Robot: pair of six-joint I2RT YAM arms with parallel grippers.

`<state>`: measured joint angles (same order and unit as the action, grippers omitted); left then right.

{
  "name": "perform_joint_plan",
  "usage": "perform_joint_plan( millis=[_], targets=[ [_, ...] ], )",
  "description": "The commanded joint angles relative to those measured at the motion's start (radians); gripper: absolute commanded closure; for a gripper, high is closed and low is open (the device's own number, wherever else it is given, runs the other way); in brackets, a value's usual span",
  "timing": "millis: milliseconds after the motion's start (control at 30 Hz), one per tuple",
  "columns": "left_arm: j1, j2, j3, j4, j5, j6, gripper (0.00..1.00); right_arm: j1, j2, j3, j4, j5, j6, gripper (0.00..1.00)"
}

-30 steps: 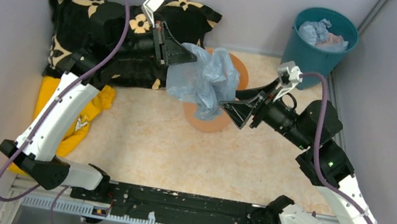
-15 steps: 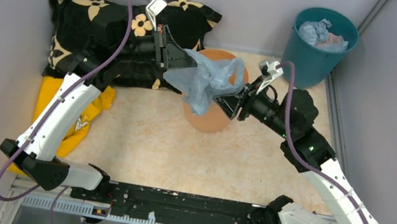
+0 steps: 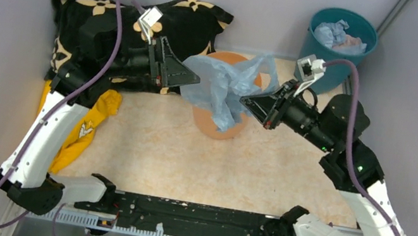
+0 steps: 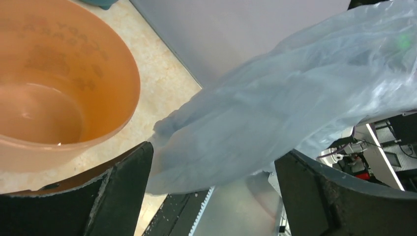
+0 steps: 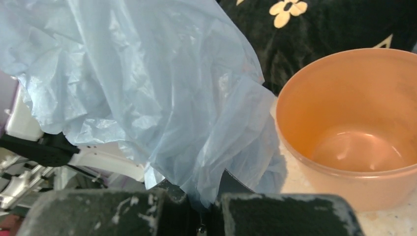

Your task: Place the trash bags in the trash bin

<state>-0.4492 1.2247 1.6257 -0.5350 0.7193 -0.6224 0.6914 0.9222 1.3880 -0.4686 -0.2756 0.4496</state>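
The trash bag (image 3: 221,88) is thin, pale blue and see-through, and crinkled all over. From above, it hangs in the air over the trash bin (image 3: 202,124), stretched between the two arms. One corner sticks up toward the back and a tail hangs down. The bin is round and peach-orange and stands on the table (image 3: 144,145). The left gripper (image 3: 192,79) is at the bag's left edge and the right gripper (image 3: 248,103) at its right side.

From the left wrist, the left gripper (image 4: 215,150) has its fingers (image 4: 123,196) spread wide. The bag (image 4: 275,113) fills the gap between them and is not squeezed. The bin (image 4: 118,93) is just beside it.

From the right wrist, the right gripper (image 5: 204,214) has its fingers pressed together on a bunch of the bag (image 5: 162,98) — the plastic puffs out big above them. The bin (image 5: 295,142) stands close on the right, with a black flowered cloth (image 5: 314,24) behind it.
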Motion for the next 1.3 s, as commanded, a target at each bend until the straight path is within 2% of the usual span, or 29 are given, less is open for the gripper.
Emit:
perform_joint_plan(
  millis=[0,200,500,633,733,900,1067,1267],
  targets=[
    [0.0,-0.049,0.019,-0.112,-0.062,0.06,0.01,-0.003,-0.033,0.062,-0.137,-0.037,0.095,1.0],
    [0.0,-0.114,0.027,-0.183,-0.091,0.068,0.01,-0.003,-0.044,0.036,-0.276,0.016,0.152,1.0],
    [0.0,-0.195,0.03,-0.311,-0.158,0.096,0.01,-0.002,0.001,-0.03,-0.35,0.05,0.224,1.0],
    [0.0,-0.22,0.002,-0.335,-0.147,0.096,0.08,0.001,0.03,-0.042,-0.386,0.115,0.229,1.0],
    [0.0,-0.24,-0.049,-0.335,-0.118,0.091,0.13,0.016,0.044,-0.087,-0.351,0.15,0.249,1.0],
    [0.0,-0.288,-0.215,-0.333,-0.117,0.097,0.16,0.047,0.077,-0.152,-0.256,0.187,0.299,1.0],
    [0.0,-0.337,-0.361,-0.289,-0.136,0.083,0.16,0.107,0.148,-0.14,-0.197,0.234,0.323,1.0],
    [-0.001,-0.345,-0.425,-0.256,-0.144,0.073,0.16,0.164,0.241,-0.108,-0.152,0.27,0.333,1.0]
  ],
)
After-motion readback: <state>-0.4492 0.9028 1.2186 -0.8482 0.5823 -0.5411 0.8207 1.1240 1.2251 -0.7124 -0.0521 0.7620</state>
